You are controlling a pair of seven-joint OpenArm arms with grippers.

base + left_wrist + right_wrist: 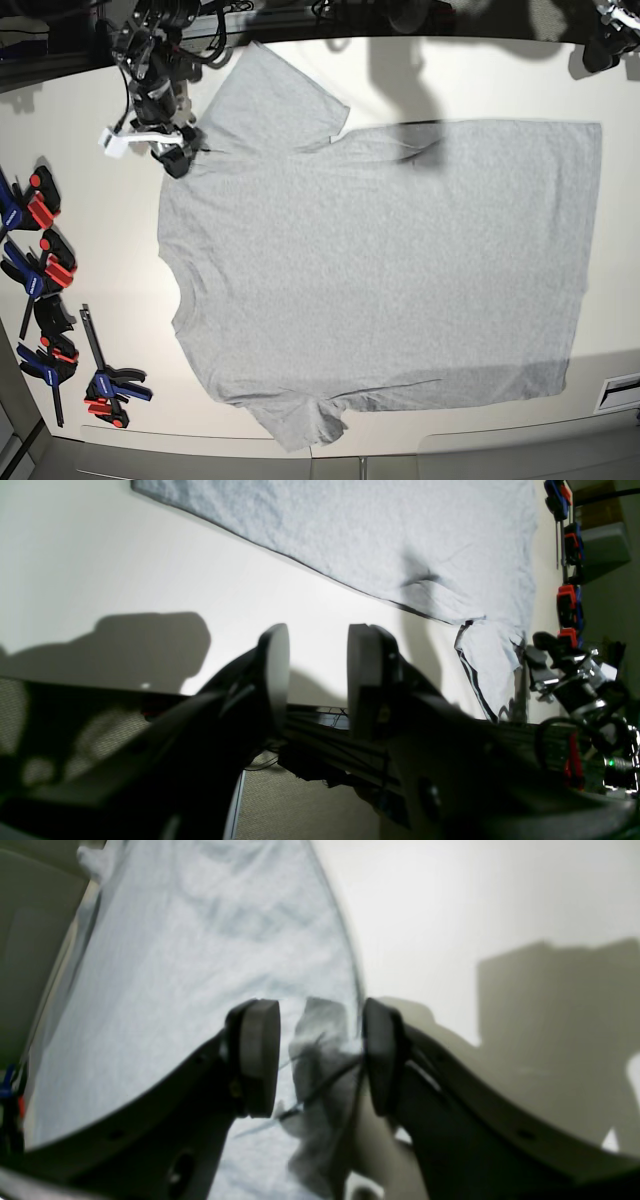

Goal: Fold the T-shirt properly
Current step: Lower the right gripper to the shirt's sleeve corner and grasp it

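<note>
— Since the T-shirt (380, 270) lies spread flat on the white table (90, 290), plain side up, collar toward the clamps (45, 300), how would you expect it to handle?

— Soft and light, limp cotton that sags and creases wherever it isn't supported. I'd pinch a doubled edge: shoulder seam, sleeve hem or bottom corner.

— And the pincers?

— The right gripper (320, 1060) hovers at the shoulder by the far sleeve, its pads parted around a rumpled bit of cloth (not yet clamped, as far as I can judge). The left gripper (317, 675) is held partly open over bare table beside the hem, with nothing between its pads.
</note>
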